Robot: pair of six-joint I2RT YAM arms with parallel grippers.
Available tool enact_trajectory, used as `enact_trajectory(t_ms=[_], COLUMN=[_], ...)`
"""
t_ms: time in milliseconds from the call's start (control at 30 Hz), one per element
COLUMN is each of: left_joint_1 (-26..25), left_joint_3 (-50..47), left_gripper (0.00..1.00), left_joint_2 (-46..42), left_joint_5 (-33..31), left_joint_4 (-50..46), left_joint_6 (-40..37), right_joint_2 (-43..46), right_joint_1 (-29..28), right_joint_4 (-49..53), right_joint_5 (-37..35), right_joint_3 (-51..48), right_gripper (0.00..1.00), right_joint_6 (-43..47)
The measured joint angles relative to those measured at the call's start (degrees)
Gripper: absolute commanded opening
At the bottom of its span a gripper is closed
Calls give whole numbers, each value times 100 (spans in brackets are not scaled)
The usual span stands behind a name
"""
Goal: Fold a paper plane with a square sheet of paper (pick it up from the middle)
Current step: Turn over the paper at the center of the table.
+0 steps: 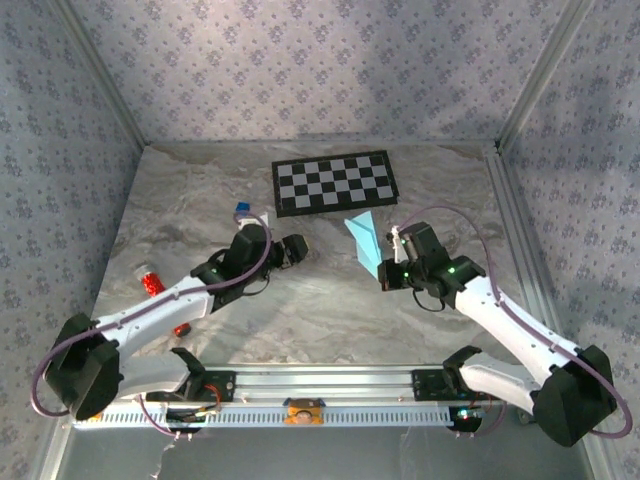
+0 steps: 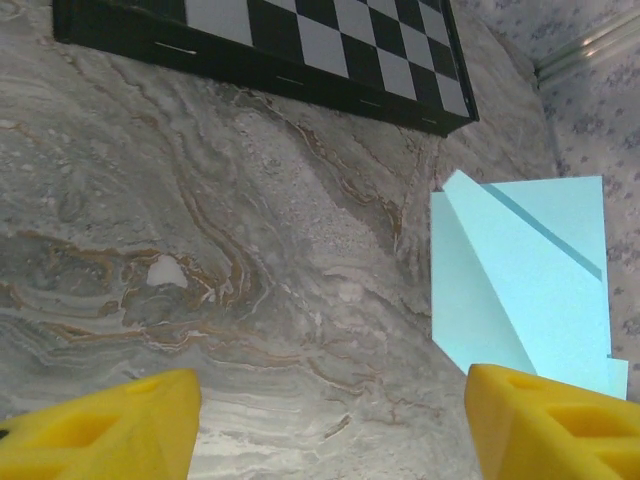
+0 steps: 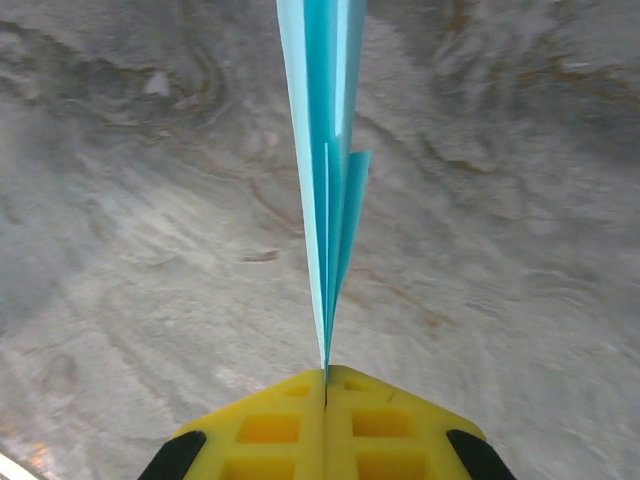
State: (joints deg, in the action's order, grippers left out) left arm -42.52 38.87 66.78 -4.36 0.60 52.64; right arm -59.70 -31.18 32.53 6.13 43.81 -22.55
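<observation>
Pinching the paper plane edge-on, right gripper pressed together, just on the near side of the checkerboard.
Left gripper spread, empty. Paper judged light, limp, crush-prone; best held along the layered centre crease.

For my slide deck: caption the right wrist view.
Right gripper shut on the folded light-blue paper plane, seen edge-on against the marbled table.
</observation>
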Motion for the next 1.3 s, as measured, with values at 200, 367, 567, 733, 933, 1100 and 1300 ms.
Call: enact_trajectory(t_ms=[200,367,567,733,933,1100,1300], left_joint_1=[72,188,337,498,577,579,610], left_joint_3=[-133,-131,-127,-127,-162,-162,-170], left_gripper=[74,74,74,74,75,75,75], left_joint_2=[-107,-81,-72,-90,-293,-339,-339], left_joint_5=[-87,-83,-129,-168,-170,-170,-168], left_joint_4=[-131,-321,-660,-929,-1012,-1099,-1117], left_joint_6=[63,61,203,404,511,511,553], right_joint_2=[-350,-1080,-2179,-2999,-3650,-3759,-3746], right_joint_1=[-424,-1016,-1810,-2559,-3112,-3161,-3171], right_joint_4=[896,1451,1725,1773,1703,1554,1311], right_joint_5=[-1478,-2549,-3032,-3169,-3141,-2966,-2702], right_joint_3=[551,1038,1239,1453,1792,1871,1869], right_gripper=[3,2,2,3,7,7,7], right_joint_6=[63,81,96,98,105,125,212])
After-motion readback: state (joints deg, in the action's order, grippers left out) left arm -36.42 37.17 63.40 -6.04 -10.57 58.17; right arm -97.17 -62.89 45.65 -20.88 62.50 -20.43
